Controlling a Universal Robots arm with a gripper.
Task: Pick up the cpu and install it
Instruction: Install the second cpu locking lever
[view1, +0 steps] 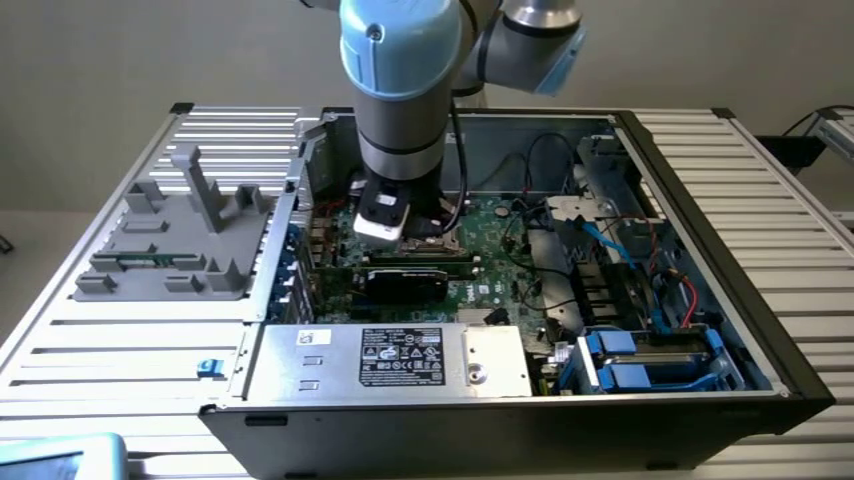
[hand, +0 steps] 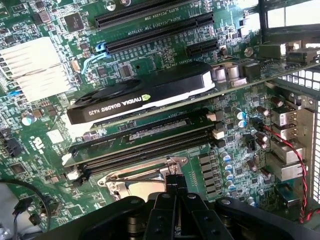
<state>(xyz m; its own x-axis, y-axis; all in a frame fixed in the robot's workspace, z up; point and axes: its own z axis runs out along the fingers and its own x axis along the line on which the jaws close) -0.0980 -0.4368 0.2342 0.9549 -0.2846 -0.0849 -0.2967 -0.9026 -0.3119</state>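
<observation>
A plain grey wall backs a slatted metal counter (view1: 120, 350) that carries an open computer case (view1: 721, 300), the largest thing on it. On the exterior view's left of the case stands a grey moulded fixture (view1: 174, 240). Inside the case lies the green motherboard (hand: 45, 125), with a silver power supply box (view1: 387, 360) along the near wall and blue drive caddies (view1: 627, 365) toward the exterior view's right.

The robot arm (view1: 400, 70) reaches straight down into the case, over the board's middle. In the wrist view the black graphics card (hand: 140, 95) stands on edge, two long memory slots (hand: 145, 145) run beside it, and just past them sits the socket (hand: 140, 177) with its shiny metal frame. The end effector (hand: 176, 200) is clenched, its black fingers (hand: 161, 215) pressed together directly above the socket.

The cpu cannot be made out; it is not between the fingers, and whether it sits in the socket cannot be told.

Room around the socket is tight: the memory slots border one side, small capacitors (hand: 227, 165) another, and red and black wires (hand: 295, 155) trail near the case wall.
</observation>
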